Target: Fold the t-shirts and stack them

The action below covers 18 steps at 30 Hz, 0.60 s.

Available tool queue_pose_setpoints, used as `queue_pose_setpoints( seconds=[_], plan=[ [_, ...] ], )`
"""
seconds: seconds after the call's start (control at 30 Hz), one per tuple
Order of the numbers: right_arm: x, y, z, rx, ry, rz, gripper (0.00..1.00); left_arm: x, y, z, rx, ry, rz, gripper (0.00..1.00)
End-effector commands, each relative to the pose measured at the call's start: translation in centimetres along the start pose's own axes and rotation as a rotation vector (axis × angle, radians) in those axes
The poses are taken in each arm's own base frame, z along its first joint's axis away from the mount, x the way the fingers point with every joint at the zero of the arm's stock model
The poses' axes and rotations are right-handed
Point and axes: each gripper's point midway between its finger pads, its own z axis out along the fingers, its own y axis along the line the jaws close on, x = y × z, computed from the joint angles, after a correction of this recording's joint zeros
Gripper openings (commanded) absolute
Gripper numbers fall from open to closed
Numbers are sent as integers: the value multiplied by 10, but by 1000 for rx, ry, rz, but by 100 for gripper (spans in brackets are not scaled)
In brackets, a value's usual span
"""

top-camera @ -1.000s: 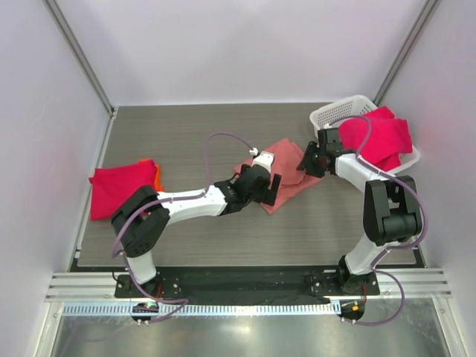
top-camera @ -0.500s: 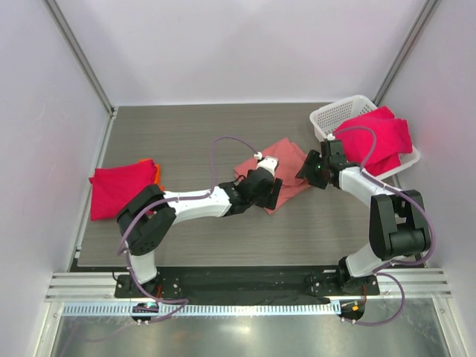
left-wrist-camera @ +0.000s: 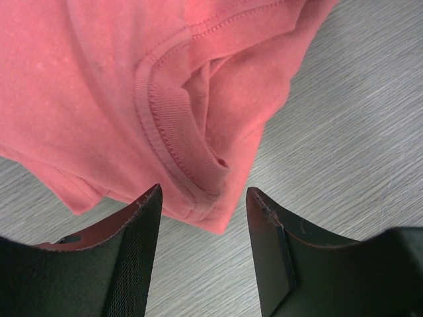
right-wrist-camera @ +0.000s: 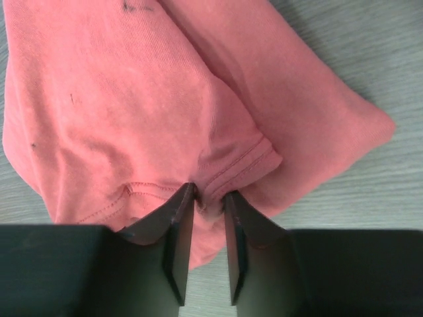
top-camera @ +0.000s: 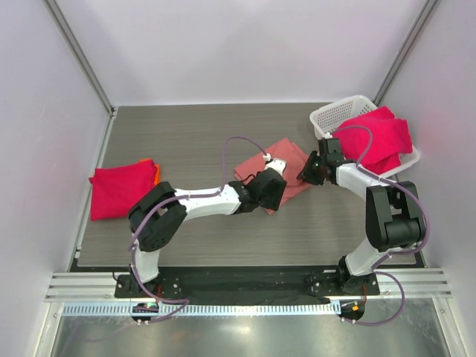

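Both arms have closed in on the salmon-pink t-shirt (top-camera: pixel 277 158), which now lies more bunched near the middle of the surface (top-camera: pixel 186 141).
Over the ribbed collar at the shirt's edge, the left end effector (left-wrist-camera: pixel 203 198) hangs with fingers spread, gripping nothing. The right end effector (right-wrist-camera: pixel 207 198) is nearly pressed together, pinching a stitched hem fold of the same shirt. One crimson t-shirt (top-camera: pixel 119 187) lies folded at the surface's left edge; more crimson cloth (top-camera: pixel 379 137) heaps over the white basket (top-camera: pixel 335 113) at far right.
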Motion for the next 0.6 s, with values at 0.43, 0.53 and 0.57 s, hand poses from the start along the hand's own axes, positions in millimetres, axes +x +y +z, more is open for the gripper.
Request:
queue_pose_setpoints(
  seconds=[0.43, 0.53, 0.57],
  plan=[
    [-23, 17, -6, -60, -85, 0, 2, -4, 10, 5, -161, -5, 66, 46],
    [-23, 17, -8, -63, -90, 0, 1, -7, 16, 10, -214, -11, 75, 28],
    [-23, 18, -8, -64, -91, 0, 1, -9, 18, 10, -230, -7, 82, 9]
  ],
)
